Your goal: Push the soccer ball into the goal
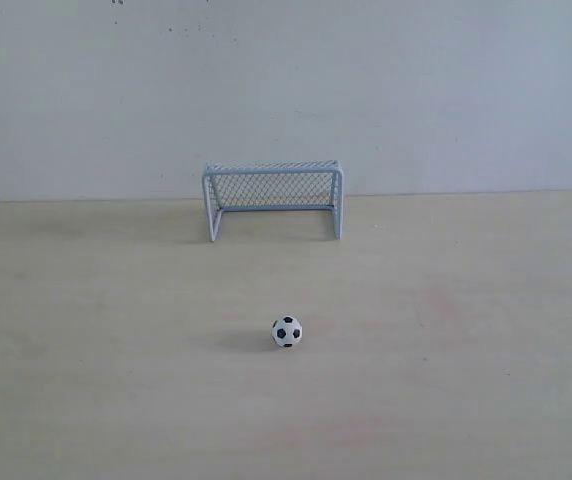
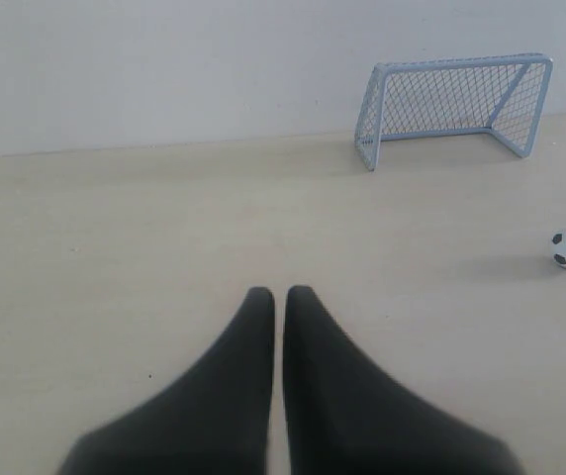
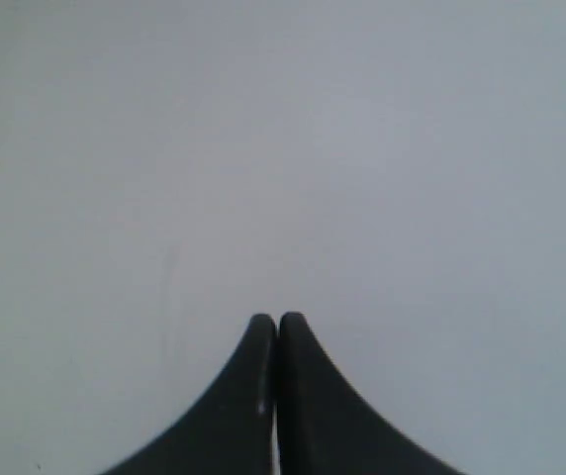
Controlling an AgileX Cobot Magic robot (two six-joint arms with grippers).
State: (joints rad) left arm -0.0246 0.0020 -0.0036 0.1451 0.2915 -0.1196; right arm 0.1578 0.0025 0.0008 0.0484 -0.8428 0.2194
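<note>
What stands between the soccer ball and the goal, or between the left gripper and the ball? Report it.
Nothing visible does. Only bare tabletop lies between the soccer ball and the goal, whose open mouth faces the ball, and likewise between the left gripper and the ball.

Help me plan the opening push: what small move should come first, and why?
Probably ease the left end effector, shut and empty, to the side of the soccer ball away from the goal. The ball lies untouched on the table, roughly in line with the goal mouth, and the left wrist view shows both.
</note>
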